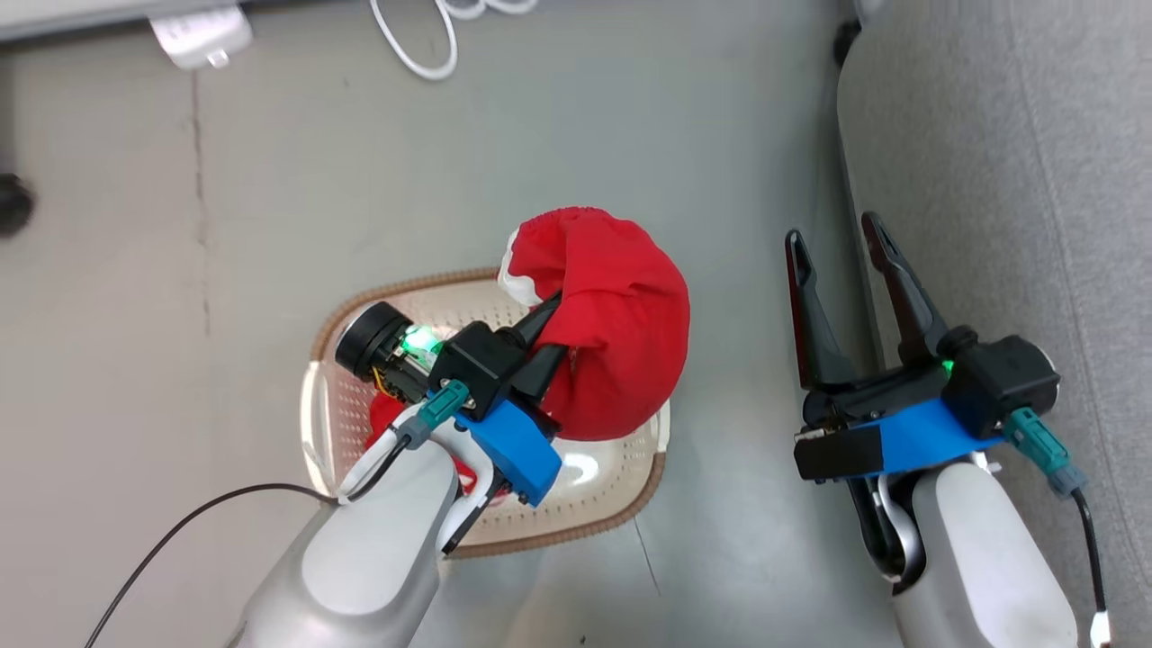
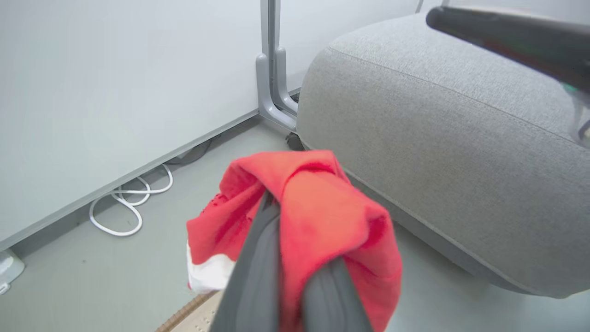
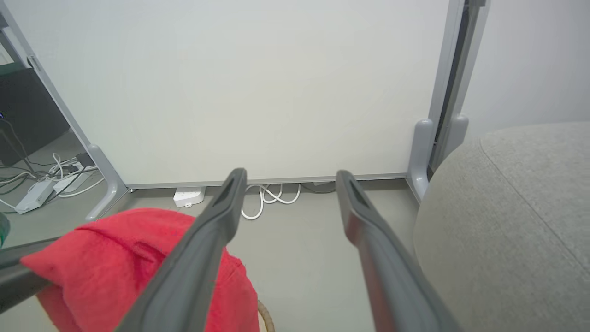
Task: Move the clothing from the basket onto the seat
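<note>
Left gripper point(image 1: 565, 328) was clamped on a red, white-patched fabric garment point(image 1: 621, 342) above the cream perforated plastic basket point(image 1: 576, 531) — more red cloth point(image 1: 385, 416) lay inside, none showed on the grey woven seat point(image 1: 1035, 180); right gripper point(image 1: 832, 232) stood apart.

Bright even light, glare on basket point(image 1: 580, 468)

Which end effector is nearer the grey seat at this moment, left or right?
Right. The right end effector hangs open and empty beside the edge of the seat. The left end effector is farther off, above the basket, shut on the red garment.
</note>
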Controlling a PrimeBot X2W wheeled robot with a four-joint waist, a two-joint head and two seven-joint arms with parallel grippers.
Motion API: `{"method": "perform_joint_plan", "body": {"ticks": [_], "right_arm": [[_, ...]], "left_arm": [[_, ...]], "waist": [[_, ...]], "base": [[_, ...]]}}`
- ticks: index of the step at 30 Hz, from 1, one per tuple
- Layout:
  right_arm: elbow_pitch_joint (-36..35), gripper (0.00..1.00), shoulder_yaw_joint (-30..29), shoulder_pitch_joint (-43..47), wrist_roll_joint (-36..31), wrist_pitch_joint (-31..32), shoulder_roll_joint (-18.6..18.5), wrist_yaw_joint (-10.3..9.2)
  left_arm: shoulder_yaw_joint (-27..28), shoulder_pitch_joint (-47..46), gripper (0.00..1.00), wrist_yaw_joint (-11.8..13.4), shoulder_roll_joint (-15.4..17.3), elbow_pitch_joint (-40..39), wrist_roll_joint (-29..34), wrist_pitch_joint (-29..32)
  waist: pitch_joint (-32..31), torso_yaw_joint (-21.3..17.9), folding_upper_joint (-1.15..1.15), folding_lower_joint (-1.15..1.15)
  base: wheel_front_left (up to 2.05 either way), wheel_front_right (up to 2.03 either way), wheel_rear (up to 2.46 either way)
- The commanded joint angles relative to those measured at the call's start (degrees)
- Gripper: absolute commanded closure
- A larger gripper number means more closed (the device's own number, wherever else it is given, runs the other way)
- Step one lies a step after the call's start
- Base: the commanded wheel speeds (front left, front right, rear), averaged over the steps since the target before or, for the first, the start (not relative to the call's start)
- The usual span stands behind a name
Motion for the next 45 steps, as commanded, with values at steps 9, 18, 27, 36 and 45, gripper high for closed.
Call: {"method": "perform_joint_plan", "body": {"ticks": [9, 18, 27, 36, 45], "right_arm": [[1.67, 0.0, -0.6, 4.68, 0.54, -0.06, -0.09, -0.04], [2.93, 0.0, -0.42, 9.27, 1.43, -0.06, -0.09, -0.04], [3.59, 0.0, -0.18, 12.8, 2.05, -0.06, -0.09, -0.04], [3.78, 0.0, 0.95, 15.65, 2.83, -0.06, -0.09, -0.04], [3.54, 0.0, 2.13, 15.85, 2.72, -0.06, -0.09, -0.04]], "left_arm": [[1.52, 0.16, 1.0, -0.27, 1.2, -5.57, 0.96, -0.19], [2.36, 0.91, 1.0, -0.27, 1.65, -7.96, 0.78, -0.18], [1.31, 3.2, 1.0, -0.27, 1.83, -7.4, -0.15, -0.18], [0.68, 5.67, 1.0, -0.14, 2.27, -6.66, -1.17, -0.18], [0.38, 6.2, 1.0, -0.14, 1.98, -6.16, -1.57, -0.18]], "waist": [[-10.31, 2.49, 0.0, 0.01], [-17.76, 2.6, 0.0, 0.01], [-22.5, 2.56, 0.0, 0.01], [-25.75, 2.68, 0.0, 0.01], [-26.48, 2.58, 0.0, 0.01]], "base": [[0.0, 0.0, 0.0], [0.0, 0.0, 0.0], [0.0, 0.0, 0.0], [0.0, 0.0, 0.0], [0.0, 0.0, 0.0]]}}
